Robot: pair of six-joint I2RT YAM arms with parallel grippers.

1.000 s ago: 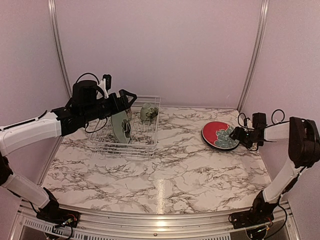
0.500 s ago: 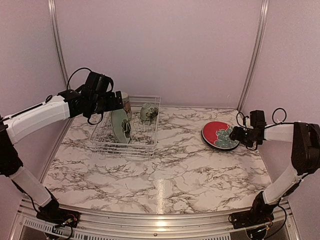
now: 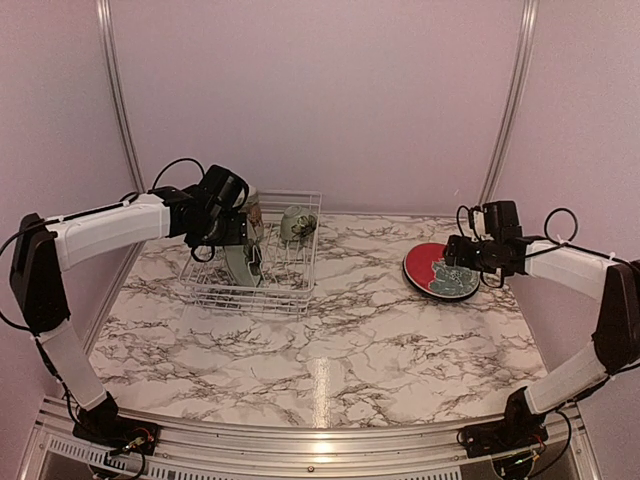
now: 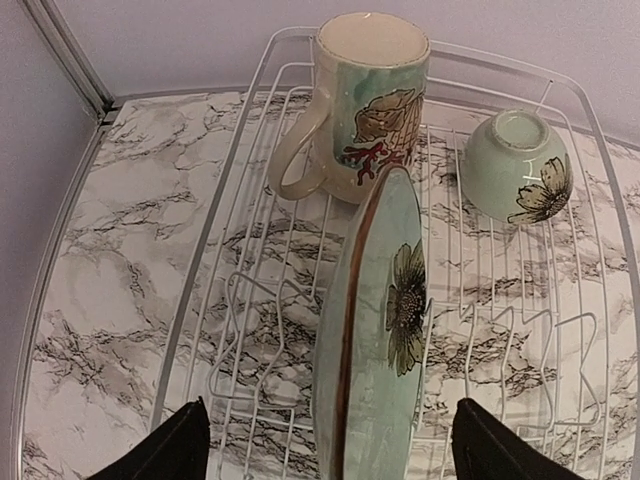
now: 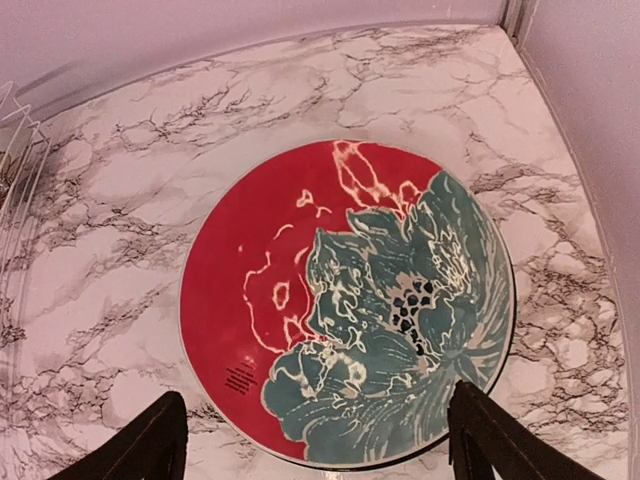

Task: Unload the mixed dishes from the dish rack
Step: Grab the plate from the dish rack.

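L pincer (image 4: 330, 455) is wide apart, holds nothing. The green plate (image 4: 385, 330) stands in the rack (image 4: 270, 300), btw its tips. Behind it: mug (image 4: 365, 105) & bowl (image 4: 512, 165). R pincer (image 5: 320, 450) is apart over the red plate (image 5: 340, 300) on the tabletop (image 5: 120, 200). Vs. 1 sec ago: L arm came down to rack, R pincer lifted off plate.

Marbled tabletop (image 3: 400, 340), lilac walls (image 3: 320, 100), metal corner posts (image 3: 118, 100)
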